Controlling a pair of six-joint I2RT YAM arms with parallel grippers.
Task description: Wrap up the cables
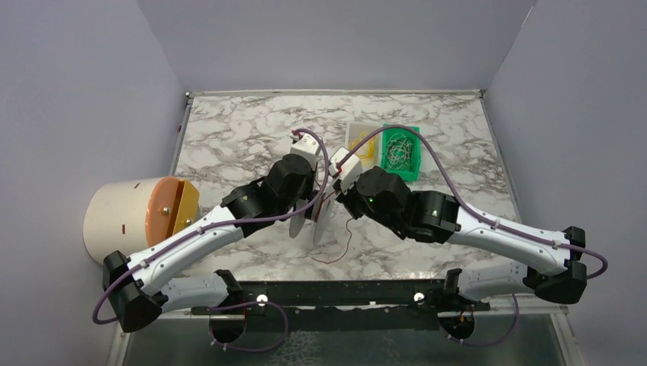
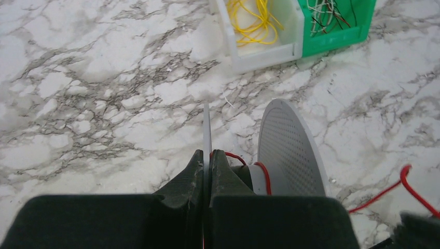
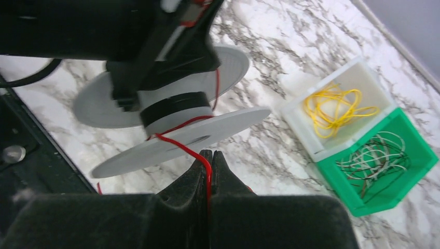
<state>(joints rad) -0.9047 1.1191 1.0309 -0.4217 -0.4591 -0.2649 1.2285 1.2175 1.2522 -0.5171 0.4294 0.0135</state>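
Spool I'm clamping by flange w/ L tool; R tool pinching red wire at its tips. Few turns on, most slack trailing below.

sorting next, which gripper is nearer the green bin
Right. The right gripper pinches the red wire on the green bin side of the spool; the left gripper clamps its far flange.

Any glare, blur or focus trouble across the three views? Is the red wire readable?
Top external: even light, no glare, sharp; the red wire is faint but traceable on the marble table. Left wrist: the left gripper is dark and soft up close, the spool crisp. Right wrist: the right gripper is soft too, the wire at it sharp.
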